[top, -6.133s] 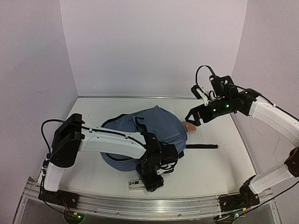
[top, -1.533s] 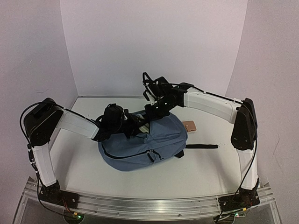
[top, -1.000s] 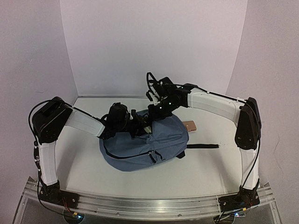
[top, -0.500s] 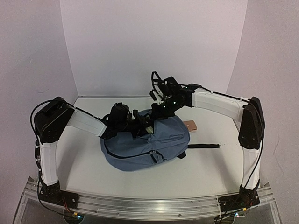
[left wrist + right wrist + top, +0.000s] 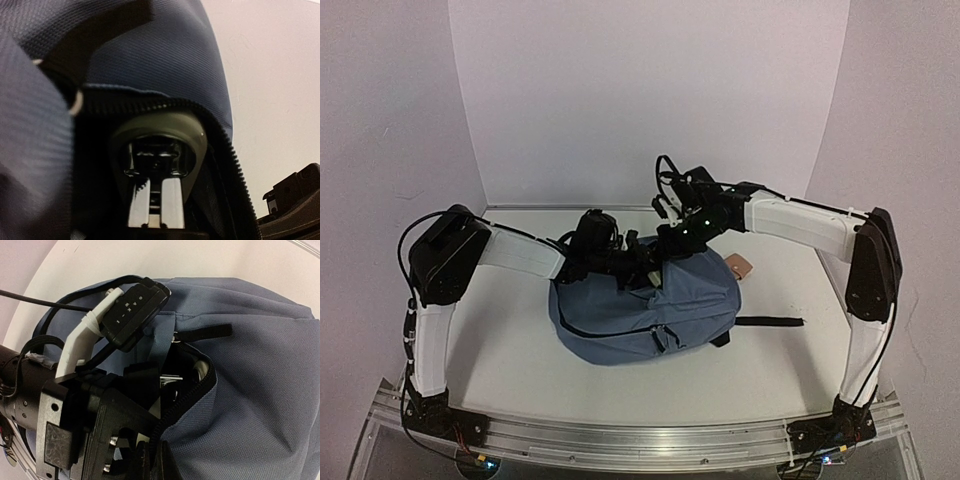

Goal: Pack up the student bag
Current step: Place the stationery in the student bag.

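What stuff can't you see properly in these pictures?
Top view: left gripper, its tips buried in the bag.
Left wrist view: pale round thing inside the bag, too dark and close to name.
Top view: small tan thing by the bag, too small to name.

I count one student bag (image 5: 650, 315) on the table, with two arms reaching over it: the left arm (image 5: 520, 252) and the right arm (image 5: 800, 215). The bag shows two zips, the main zip (image 5: 150, 103) and the pocket zip (image 5: 655, 338). One black strap (image 5: 772, 322) trails out at about three o'clock from the bag, and one small tan item (image 5: 738, 265) lies at two o'clock. Inside the opening I make out one pale rounded object (image 5: 160, 131). It is dark in there, so there may be more.
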